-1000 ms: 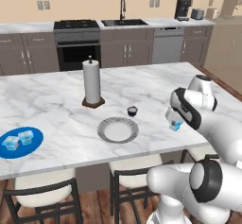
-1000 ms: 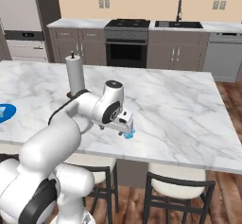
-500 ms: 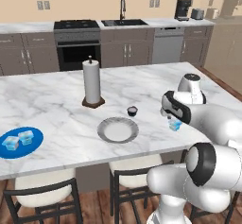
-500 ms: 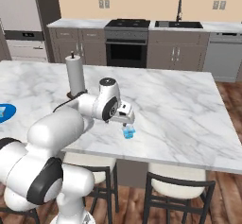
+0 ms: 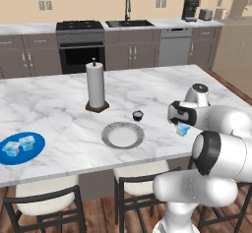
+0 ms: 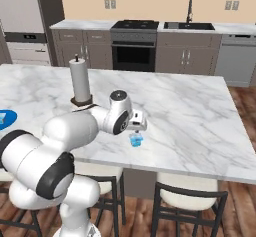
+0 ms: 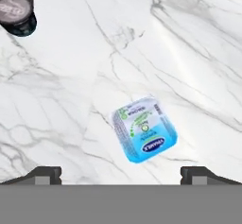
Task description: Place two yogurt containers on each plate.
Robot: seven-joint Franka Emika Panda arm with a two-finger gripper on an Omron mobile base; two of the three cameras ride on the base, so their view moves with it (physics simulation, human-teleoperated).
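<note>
Right now the gripper [image 7: 121,173] hangs above a pale blue yogurt container [image 7: 144,129] on the marble island counter [image 5: 59,114], fingertips [image 7: 45,173] spread wide — gripping nothing. Nearby sits a dark yogurt container [image 5: 138,115], just beyond the grey plate [image 5: 123,135]. Far left, the blue plate [image 5: 19,148] carries two blue yogurt containers [image 5: 19,146] — well apart from the paper towel roll [image 5: 95,85].

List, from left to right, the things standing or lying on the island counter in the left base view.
Blue plate carrying two pale blue yogurt cups → paper towel roll → grey plate → dark yogurt cup → pale blue yogurt cup just under the open claw.
</note>
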